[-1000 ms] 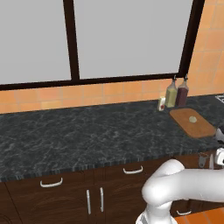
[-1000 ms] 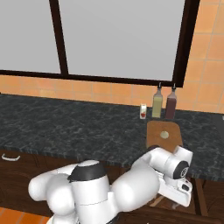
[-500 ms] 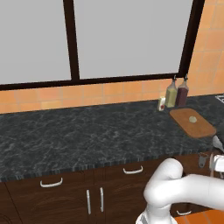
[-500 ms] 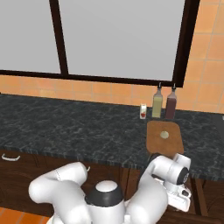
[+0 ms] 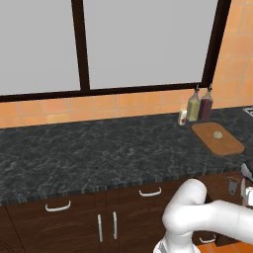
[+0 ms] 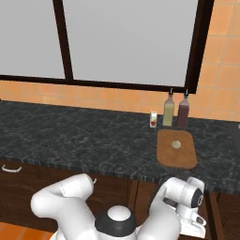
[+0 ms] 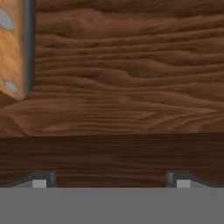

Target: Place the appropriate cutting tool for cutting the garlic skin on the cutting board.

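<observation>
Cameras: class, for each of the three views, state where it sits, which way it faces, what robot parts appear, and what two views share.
Left base view: behind-left, facing the counter; white arm at lower right.
Right base view: behind-right, same counter; arm at lower left and centre.
Hand view: looks along the end effector at brown wood close up; its fingertips stand apart.
Shared: both base views show the cutting board with the garlic.

A wide window with a dark wooden frame [image 5: 81, 47] and flat pale grey panes fills the upper half of both base views. Below it runs a band of orange tiled wall [image 5: 99, 106], which also climbs the upper right corner. A long dark speckled stone countertop [image 5: 89, 148] crosses the middle of the frame. Beneath it, dark brown wooden cabinet fronts [image 5: 74, 227] carry curved silver handles [image 5: 58, 206]. Orange floor tiles [image 6: 14, 230] show at lower left of the right base view. The light is even.
</observation>
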